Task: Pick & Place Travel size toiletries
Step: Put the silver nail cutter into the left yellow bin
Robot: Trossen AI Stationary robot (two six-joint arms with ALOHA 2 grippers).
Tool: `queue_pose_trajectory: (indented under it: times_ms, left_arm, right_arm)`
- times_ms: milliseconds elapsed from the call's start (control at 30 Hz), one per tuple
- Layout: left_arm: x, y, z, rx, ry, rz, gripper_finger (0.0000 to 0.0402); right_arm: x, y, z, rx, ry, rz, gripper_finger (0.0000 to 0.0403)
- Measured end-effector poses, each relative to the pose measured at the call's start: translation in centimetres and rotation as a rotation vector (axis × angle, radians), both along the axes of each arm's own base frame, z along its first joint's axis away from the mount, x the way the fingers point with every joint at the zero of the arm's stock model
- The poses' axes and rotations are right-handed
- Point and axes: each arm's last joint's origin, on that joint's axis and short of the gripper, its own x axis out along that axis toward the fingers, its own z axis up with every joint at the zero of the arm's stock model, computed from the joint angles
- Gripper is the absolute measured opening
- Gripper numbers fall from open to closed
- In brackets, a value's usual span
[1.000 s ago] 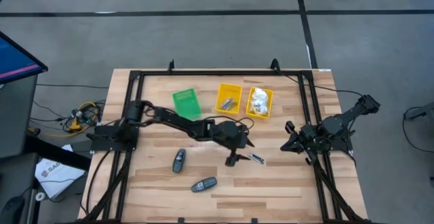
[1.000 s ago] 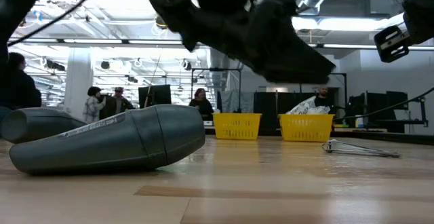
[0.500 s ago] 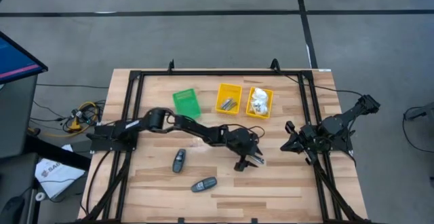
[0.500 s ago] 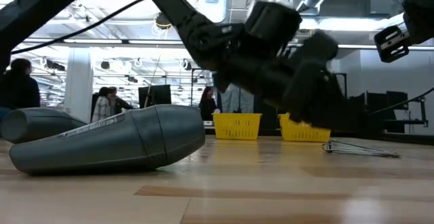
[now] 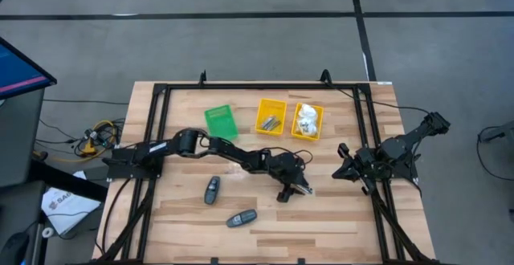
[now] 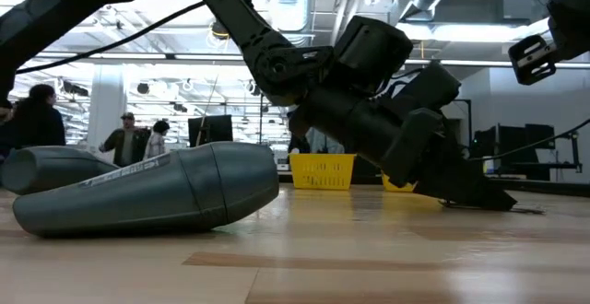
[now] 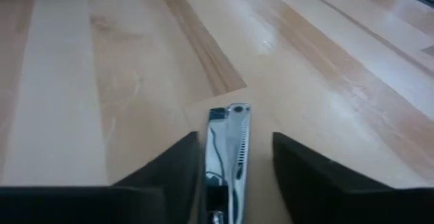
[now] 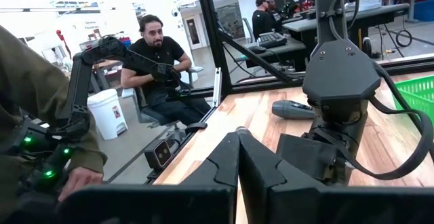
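A thin silver metal piece (image 7: 228, 157) lies flat on the wood, right of the table's middle. My left gripper (image 7: 235, 138) is down at the table over it (image 5: 296, 189), open, one finger on each side of the piece, which runs along the fingers. In the low view the gripper (image 6: 466, 192) slants down to the table and the piece's end (image 6: 527, 210) shows beyond it. Two dark grey oval gadgets (image 5: 211, 190) (image 5: 241, 218) lie on the near half of the table. My right gripper (image 8: 237, 153) is shut and waits at the table's right side (image 5: 340, 171).
A green bin (image 5: 219, 122) and two yellow bins (image 5: 271, 116) (image 5: 307, 121) stand in a row toward the far edge; the right yellow one holds white packets, the left one small metal pieces. A black frame (image 5: 161, 136) borders the table. People show beyond the table.
My left gripper has moved toward the table's right edge and down, from beside the silver piece to over it. Its fingers now reach the table on either side of the piece. The piece has not moved.
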Motion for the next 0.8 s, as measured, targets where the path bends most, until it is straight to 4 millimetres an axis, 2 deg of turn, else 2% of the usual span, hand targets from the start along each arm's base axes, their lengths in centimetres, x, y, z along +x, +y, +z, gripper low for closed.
queue_pose_trajectory:
  times_ms: [233,400,533,633,800]
  left_arm:
    - [0.0,0.2,-0.5,-0.002,0.017,0.018,0.0059]
    - [-0.1,0.2,-0.4,-0.029,0.027,0.035,0.0058]
    - [-0.2,0.2,0.8,-0.065,0.042,0.063,0.0058]
    - [-0.2,0.1,2.6,-0.087,0.031,0.124,0.0058]
    - [-0.2,0.5,8.7,-0.139,-0.103,0.279,0.0058]
  right_arm:
    - [0.0,0.0,0.0,0.000,0.000,0.000,0.0000]
    - [0.0,0.0,0.0,0.000,0.000,0.000,0.0000]
    - [0.0,0.0,0.0,0.000,0.000,0.000,0.0000]
    - [0.0,0.0,0.0,0.000,0.000,0.000,0.0000]
    - [0.0,0.0,0.0,0.000,0.000,0.000,0.0000]
